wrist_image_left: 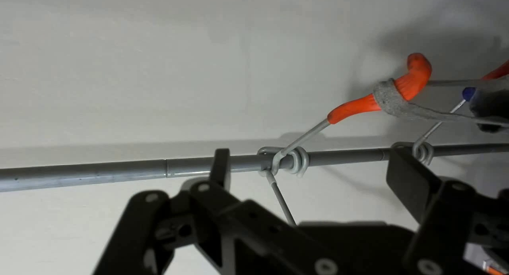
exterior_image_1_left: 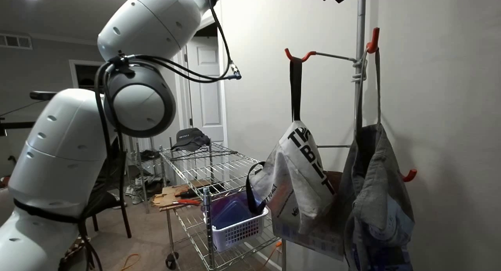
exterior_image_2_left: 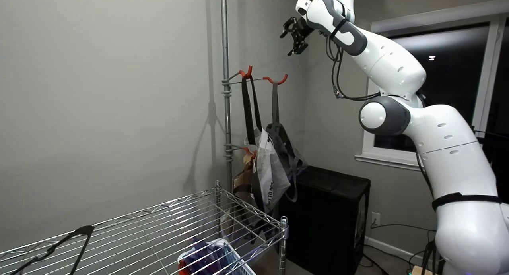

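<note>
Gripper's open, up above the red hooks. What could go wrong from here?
The open gripper sits higher than the red hook; coming down, it might knock the gray strap off. The slim pole, bearing bags, could sway if bumped. Slack cables under the arm might snag.

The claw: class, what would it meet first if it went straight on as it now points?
Probably the metal pole, near the coiled wire around it: in the wrist view, both show between the jaws of the claw. Depth is unclear; an orange hook might come first.
</note>
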